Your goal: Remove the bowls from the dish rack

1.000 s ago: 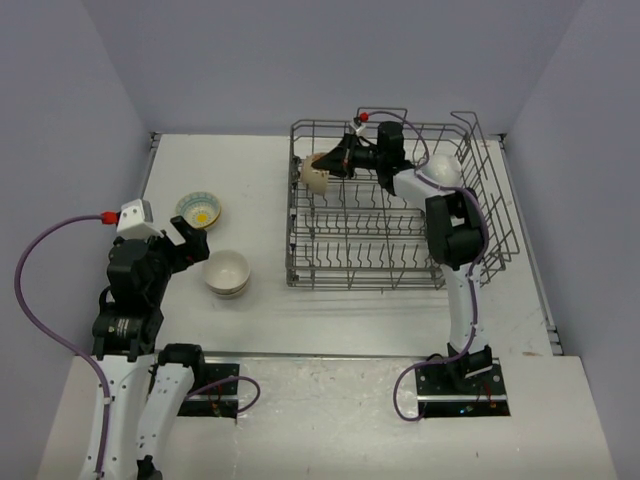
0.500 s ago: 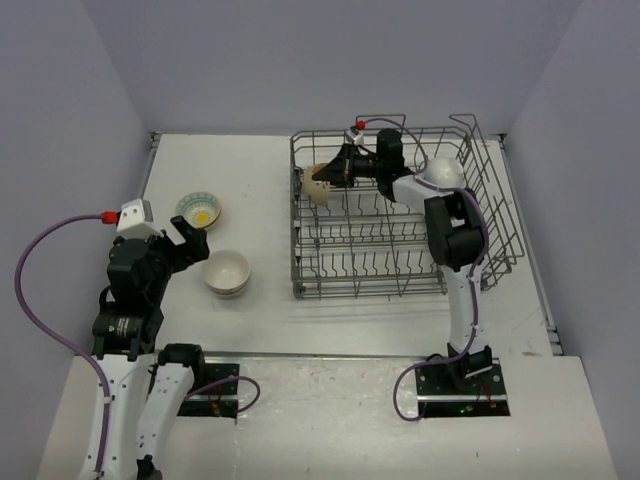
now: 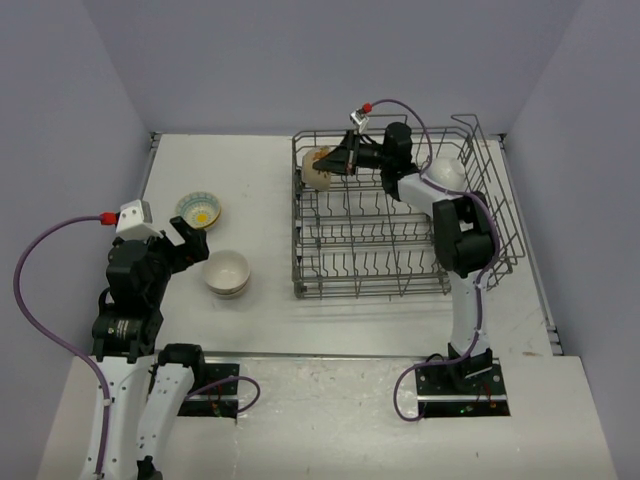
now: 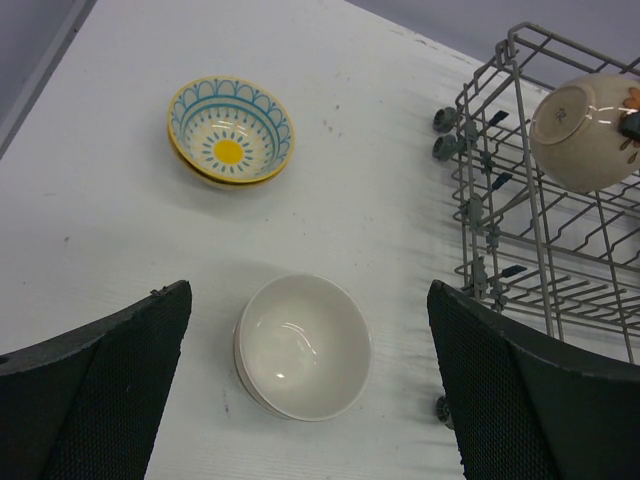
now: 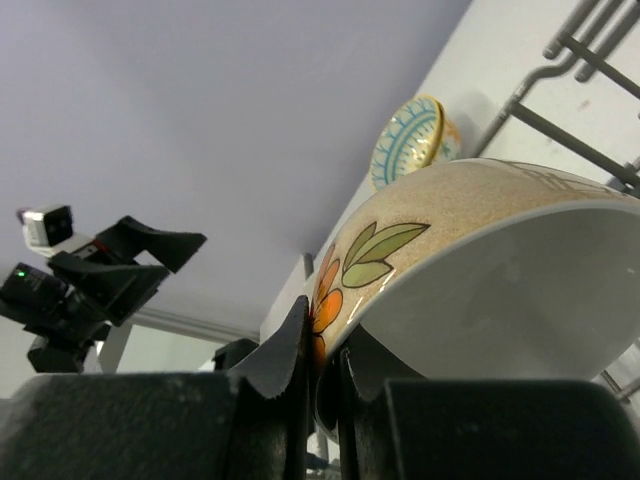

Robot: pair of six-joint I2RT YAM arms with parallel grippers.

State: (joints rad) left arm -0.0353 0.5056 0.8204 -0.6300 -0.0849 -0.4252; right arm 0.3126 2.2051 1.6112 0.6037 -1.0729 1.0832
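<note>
Bowls stand in two places. Two stacked pairs sit out on the white worktop (image 3: 260, 170), and a patterned bowl (image 3: 318, 168) is up at the dish rack (image 3: 372, 292). Plain lilac-grey walls close the worktop in on three sides. The rack, made of grey wire with rows of tines and raised handle loops, fills the upper right of the top view.

The patterned bowl is speckled cream with an orange flower and green leaves. It hangs tilted on its side at the rack's upper-left corner, its foot turned toward the left of the frame. The right gripper (image 3: 335, 163) is clamped on its rim, one finger against the painted outside and one against the white inside, with the arm reaching in across the rack from the lower right.

At middle left, a teal-rimmed bowl (image 3: 199, 210) with a yellow centre rests on a yellow one. Just below it a white bowl (image 3: 227, 272) sits nested on another. The left gripper (image 3: 188, 243) hovers beside these with its jaws spread wide, holding nothing. In its wrist view the white bowl lies between the two fingers, untouched.
</note>
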